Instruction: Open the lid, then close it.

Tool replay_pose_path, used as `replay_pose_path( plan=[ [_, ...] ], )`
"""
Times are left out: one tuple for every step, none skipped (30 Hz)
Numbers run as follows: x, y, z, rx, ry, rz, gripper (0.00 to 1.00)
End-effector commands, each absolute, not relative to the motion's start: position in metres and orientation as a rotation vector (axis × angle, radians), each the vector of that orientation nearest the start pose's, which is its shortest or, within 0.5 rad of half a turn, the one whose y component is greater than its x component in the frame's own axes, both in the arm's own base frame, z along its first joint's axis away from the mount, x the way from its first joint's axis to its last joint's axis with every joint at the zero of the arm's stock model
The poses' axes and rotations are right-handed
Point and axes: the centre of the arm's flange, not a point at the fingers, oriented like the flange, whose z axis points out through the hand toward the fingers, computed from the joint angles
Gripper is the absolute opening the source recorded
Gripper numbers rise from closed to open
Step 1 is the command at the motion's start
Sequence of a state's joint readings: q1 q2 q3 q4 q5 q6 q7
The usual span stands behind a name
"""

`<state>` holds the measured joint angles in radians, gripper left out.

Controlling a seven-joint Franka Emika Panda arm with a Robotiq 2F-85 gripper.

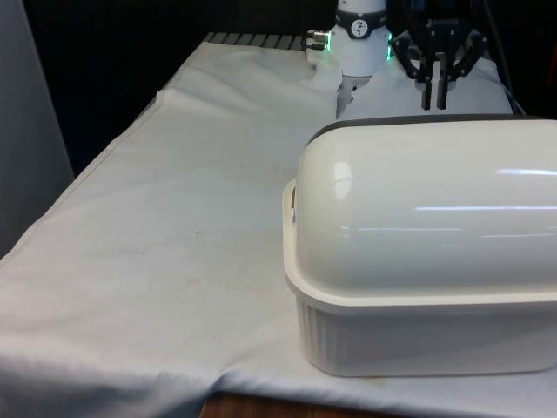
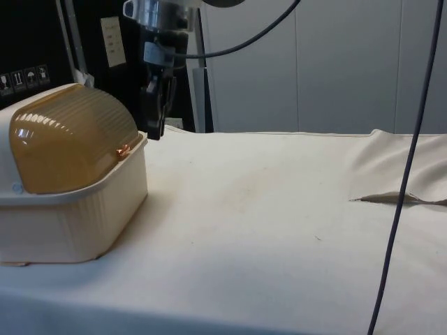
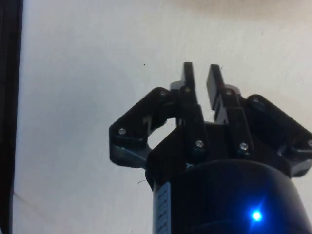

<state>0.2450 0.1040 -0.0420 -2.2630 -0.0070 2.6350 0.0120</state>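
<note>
A cream bread box (image 1: pixel 418 348) stands at the table's near end, on the front view's right, with its rounded back towards that camera. In the side view its amber ribbed roll lid (image 2: pixel 70 139) is down, and the small handle (image 2: pixel 124 150) rests at the rim of the base (image 2: pixel 77 216). My black gripper (image 1: pixel 434 103) hangs just beyond the box, fingers pointing down, a little above and past the handle (image 2: pixel 155 131). The wrist view has the gripper (image 3: pixel 201 74) over bare cloth, open by a narrow gap with nothing between the fingers.
White cloth (image 2: pixel 279 209) covers the table, wrinkled at one side (image 2: pixel 398 199). A dark cable (image 2: pixel 408 174) hangs down in front of the side camera. The table's edge (image 1: pixel 96 165) runs along the front view's left.
</note>
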Motion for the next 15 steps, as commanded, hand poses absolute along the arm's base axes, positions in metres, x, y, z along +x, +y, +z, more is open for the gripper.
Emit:
replay_pose_path(
  plan=[
    [0.5439, 0.1123, 0.3424, -3.079, -0.305, -0.418, 0.24],
    [0.5439, 0.1123, 0.3424, -3.079, -0.305, -0.418, 0.29],
    [0.5439, 0.1123, 0.3424, -3.079, -0.305, -0.418, 0.34],
    [0.5439, 0.1123, 0.3424, -3.079, -0.305, -0.418, 0.41],
    [0.5439, 0.1123, 0.3424, -3.079, -0.305, -0.418, 0.45],
    [0.5438, 0.1123, 0.3423, -3.079, -0.305, -0.416, 0.5],
    [0.5438, 0.1123, 0.3423, -3.079, -0.305, -0.416, 0.54],
    [0.544, 0.1123, 0.342, -3.079, -0.305, -0.415, 0.59],
    [0.5438, 0.1123, 0.3423, -3.079, -0.306, -0.416, 0.64],
    [0.5438, 0.1123, 0.3423, -3.079, -0.306, -0.416, 0.68],
    [0.5438, 0.1123, 0.3423, -3.078, -0.305, -0.416, 0.73],
    [0.5438, 0.1123, 0.3423, -3.078, -0.305, -0.416, 0.78],
    [0.5438, 0.1123, 0.3423, -3.078, -0.305, -0.416, 0.82],
    [0.5441, 0.1123, 0.3427, -3.078, -0.305, -0.418, 0.87],
    [0.5441, 0.1123, 0.3427, -3.078, -0.305, -0.418, 0.96]
  ],
)
